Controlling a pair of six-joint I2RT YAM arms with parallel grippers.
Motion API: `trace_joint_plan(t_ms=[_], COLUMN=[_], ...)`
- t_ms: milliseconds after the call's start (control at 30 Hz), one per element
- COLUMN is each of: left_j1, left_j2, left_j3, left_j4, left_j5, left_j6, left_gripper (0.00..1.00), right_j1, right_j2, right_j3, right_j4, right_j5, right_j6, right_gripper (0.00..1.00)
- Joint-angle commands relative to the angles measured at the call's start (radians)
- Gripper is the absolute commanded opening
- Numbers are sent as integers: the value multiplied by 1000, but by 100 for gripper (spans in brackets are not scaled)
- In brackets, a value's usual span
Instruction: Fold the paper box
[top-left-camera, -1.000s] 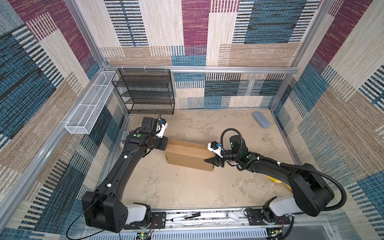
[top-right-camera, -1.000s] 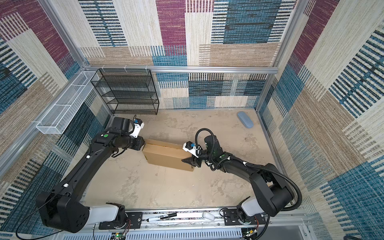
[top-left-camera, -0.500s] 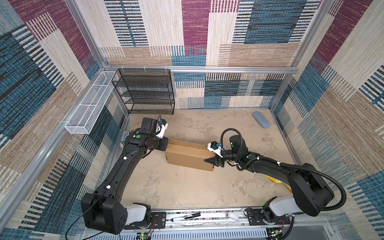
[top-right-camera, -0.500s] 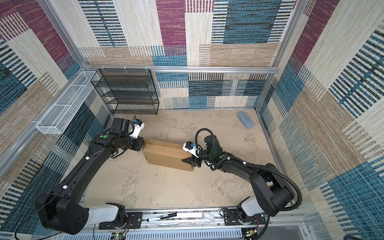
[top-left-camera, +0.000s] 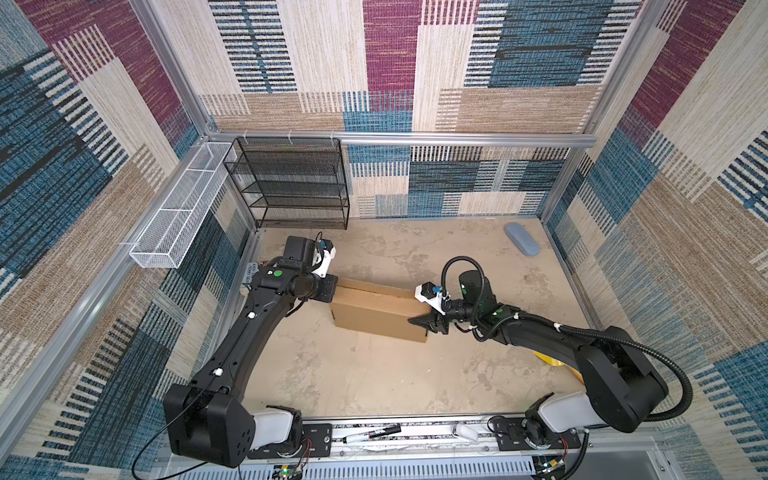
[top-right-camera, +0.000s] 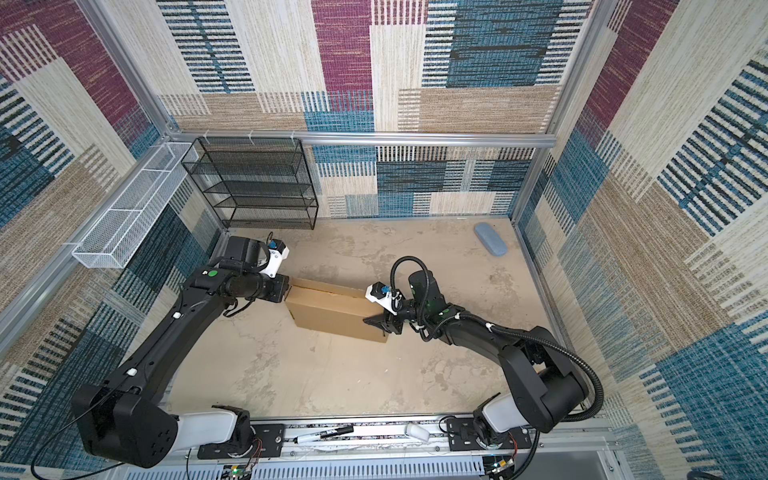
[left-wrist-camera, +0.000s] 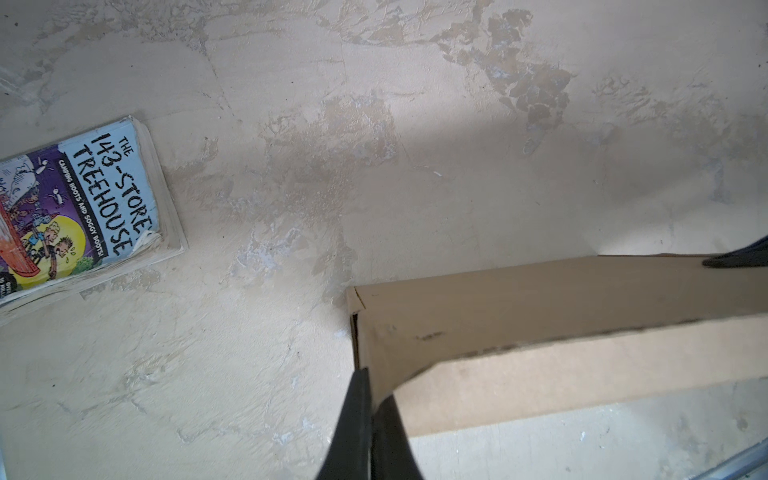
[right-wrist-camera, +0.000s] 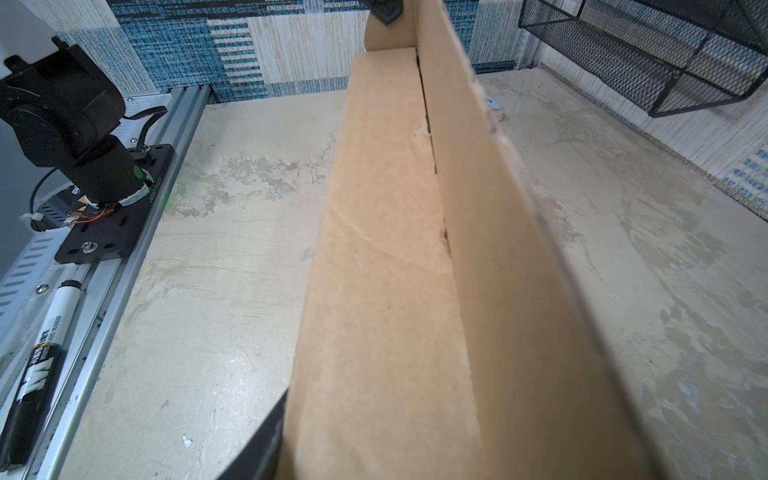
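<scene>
The paper box (top-left-camera: 378, 311) (top-right-camera: 336, 311) is plain brown cardboard, folded into a shallow box that stands on its long edge mid-table. At its left end, my left gripper (top-left-camera: 332, 291) (left-wrist-camera: 372, 386) is shut on a thin rounded flap of the box (left-wrist-camera: 540, 299). My right gripper (top-left-camera: 417, 315) (top-right-camera: 374, 316) straddles the box's right end and is half open across its thickness. In the right wrist view one dark finger (right-wrist-camera: 266, 440) lies against the box's side (right-wrist-camera: 395, 249); the other finger is hidden behind the cardboard.
A colourful book (left-wrist-camera: 79, 208) lies flat on the table near the left gripper. A black mesh rack (top-left-camera: 291, 183) and a white wire basket (top-left-camera: 178, 208) stand at the back left. A blue-grey case (top-left-camera: 522, 239) lies back right. A marker (top-left-camera: 370, 434) rests on the front rail.
My left gripper's jaws have closed onto the box's end flap. Both arms and the box have hardly moved.
</scene>
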Motion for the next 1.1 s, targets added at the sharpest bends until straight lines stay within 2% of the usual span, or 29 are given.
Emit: trace_joint_plan(t_ms=[0, 300, 400, 867, 1067], left_j1=[-2, -4, -4, -4, -4], left_j2=[-4, -23, -35, -44, -45], left_j3=[-17, -66, -83, -118, -134], left_j4=[-9, 35, 50, 55, 77], left_j5=[15, -7, -24, -34, -40], left_j6=[-24, -51, -58, -67, -82], left_gripper=[1, 0, 0, 0, 0], right_j1=[0, 0, 0, 0, 0], right_j2=[10, 6, 3, -24, -41], right_j3=[3, 4, 5, -9, -9], right_j4=[-46, -47, -50, -8, -9], right_j5=[52, 49, 45, 81, 72], right_j6=[2, 5, 7, 30, 36], right_gripper=[35, 36, 42, 52, 60])
